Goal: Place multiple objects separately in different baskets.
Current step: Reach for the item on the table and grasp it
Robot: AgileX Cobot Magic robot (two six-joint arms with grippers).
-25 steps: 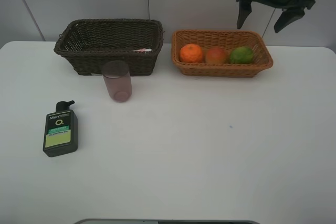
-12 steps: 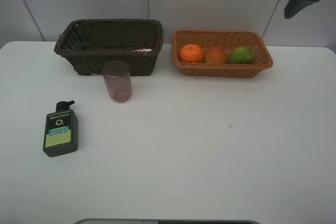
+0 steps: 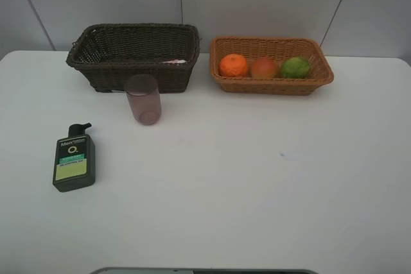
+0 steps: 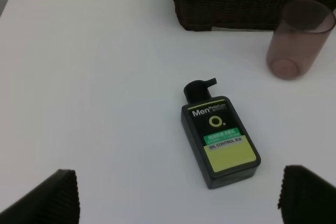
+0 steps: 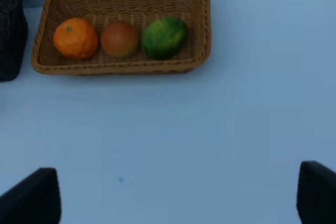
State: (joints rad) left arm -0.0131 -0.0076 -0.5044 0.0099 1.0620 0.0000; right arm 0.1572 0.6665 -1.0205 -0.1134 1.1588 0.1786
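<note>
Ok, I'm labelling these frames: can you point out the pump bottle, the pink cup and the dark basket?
pump bottle (image 3: pixel 72 165), exterior high view, on its label.
pink cup (image 3: pixel 142 101), exterior high view, on its side wall.
dark basket (image 3: pixel 174 76), exterior high view, on its front wall.

The dark basket (image 3: pixel 131 56) is woven in deep brown, the tan basket (image 3: pixel 273 85) in light orange-tan. The orange (image 3: pixel 233 65) is coloured bright orange, the peach (image 3: pixel 263 67) red-yellow, the citrus (image 3: pixel 295 67) green. The cup (image 3: pixel 142 99) is tinted translucent pink-purple; the bottle (image 3: pixel 74 163) is dark green, labelled yellow-green.
</note>
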